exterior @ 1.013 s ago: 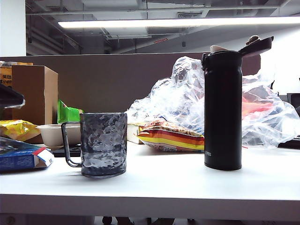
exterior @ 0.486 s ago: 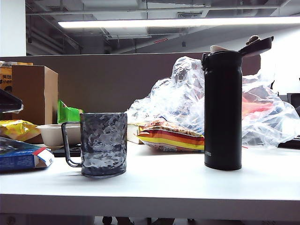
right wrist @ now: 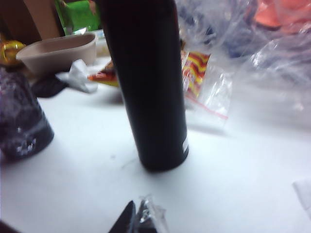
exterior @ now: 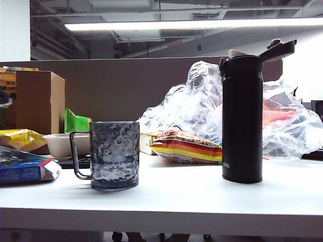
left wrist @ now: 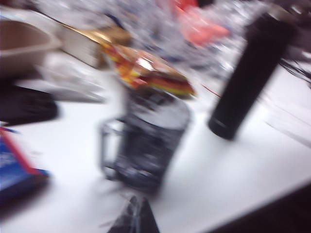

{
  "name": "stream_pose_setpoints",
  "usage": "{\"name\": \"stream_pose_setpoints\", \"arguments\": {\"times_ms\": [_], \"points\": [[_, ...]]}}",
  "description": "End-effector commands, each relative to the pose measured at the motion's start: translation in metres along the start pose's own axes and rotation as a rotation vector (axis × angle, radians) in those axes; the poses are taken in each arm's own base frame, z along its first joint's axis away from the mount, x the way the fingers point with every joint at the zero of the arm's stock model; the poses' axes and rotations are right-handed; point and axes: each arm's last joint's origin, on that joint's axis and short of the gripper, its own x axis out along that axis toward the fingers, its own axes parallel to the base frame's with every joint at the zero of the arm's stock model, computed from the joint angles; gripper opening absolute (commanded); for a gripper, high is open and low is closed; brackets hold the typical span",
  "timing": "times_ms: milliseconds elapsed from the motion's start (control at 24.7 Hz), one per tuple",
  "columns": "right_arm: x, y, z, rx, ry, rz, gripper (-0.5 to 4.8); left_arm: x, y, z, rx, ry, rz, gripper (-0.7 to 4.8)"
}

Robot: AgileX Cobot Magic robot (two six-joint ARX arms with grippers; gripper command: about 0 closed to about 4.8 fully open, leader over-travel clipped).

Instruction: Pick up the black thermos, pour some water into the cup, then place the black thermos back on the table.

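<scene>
The black thermos stands upright on the white table at the right, its flip lid open. The cup, a dark rippled mug, stands to its left with the handle pointing left. My left gripper hovers just in front of the cup, shut and empty, in a motion-blurred picture; the thermos is beyond. My right gripper is shut with nothing in it, a short way in front of the thermos; the cup is off to the side. Neither gripper shows clearly in the exterior view.
Behind the cup and thermos lie a crumpled clear plastic bag, a striped snack packet, a pale bowl and a cardboard box. A blue box and a yellow packet sit at the left edge.
The dark part of the left arm at the exterior view's left edge has slid almost out of sight. Thermos and cup stand as before.
</scene>
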Motion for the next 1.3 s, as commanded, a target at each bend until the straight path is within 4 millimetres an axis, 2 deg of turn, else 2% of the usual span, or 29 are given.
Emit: {"name": "stream_pose_setpoints", "arguments": {"times_ms": [41,284,486,1297], "points": [[0.000,-0.005,0.001,0.012,-0.016,-0.046,0.14,-0.003,0.011,0.004,-0.011,-0.041,0.103,-0.05],[-0.004,-0.031,0.004,0.056,-0.058,-0.319,0.14,-0.014,0.033,0.010,-0.035,-0.118,0.353,-0.05],[-0.009,-0.045,0.005,0.081,-0.081,-0.475,0.14,-0.018,0.040,0.011,-0.045,-0.141,0.442,-0.05],[-0.008,-0.042,0.005,0.076,-0.076,-0.440,0.14,-0.019,0.040,0.011,-0.046,-0.141,0.442,-0.05]]}}
